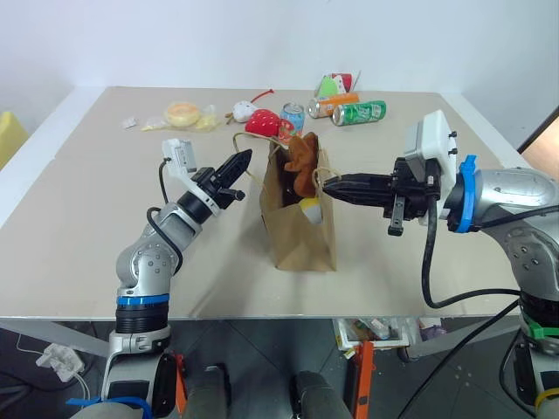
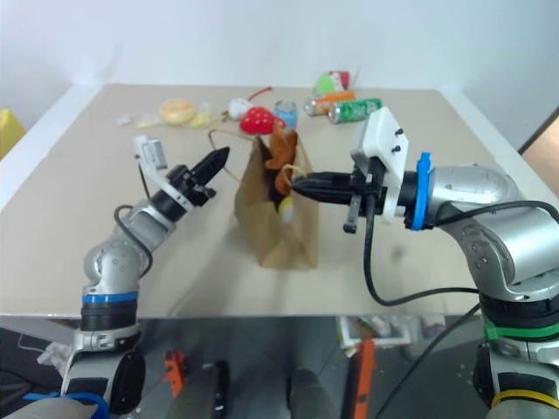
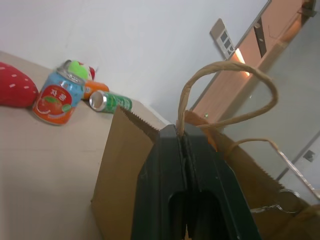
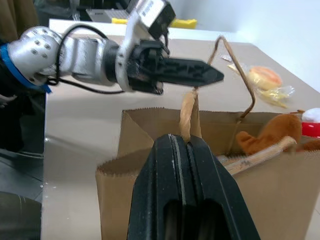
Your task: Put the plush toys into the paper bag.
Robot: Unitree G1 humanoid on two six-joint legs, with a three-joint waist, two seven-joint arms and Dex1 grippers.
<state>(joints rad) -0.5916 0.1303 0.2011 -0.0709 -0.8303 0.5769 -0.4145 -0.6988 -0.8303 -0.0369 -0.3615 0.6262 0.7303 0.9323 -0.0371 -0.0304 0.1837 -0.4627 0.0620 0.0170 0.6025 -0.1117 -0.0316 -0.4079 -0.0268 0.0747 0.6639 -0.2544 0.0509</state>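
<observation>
The brown paper bag (image 1: 297,229) stands upright in the middle of the table. A brown plush toy (image 1: 302,157) sticks out of its open top. A white-and-yellow plush toy (image 1: 309,208) shows in the gap on the bag's right side. My left gripper (image 1: 247,160) is at the bag's upper left, shut on one cord handle (image 3: 226,66). My right gripper (image 1: 327,185) reaches in from the right. It is shut on the other handle (image 4: 189,112) at the bag's rim. The two handles hold the mouth apart.
Behind the bag lie a red strawberry plush (image 1: 267,125), a small white toy (image 1: 242,111), a blue-and-red can (image 1: 293,115), a green can (image 1: 359,113), an orange can (image 1: 328,105) and a yellow item in clear wrap (image 1: 184,114). The table's front edge (image 1: 262,316) is close below the bag.
</observation>
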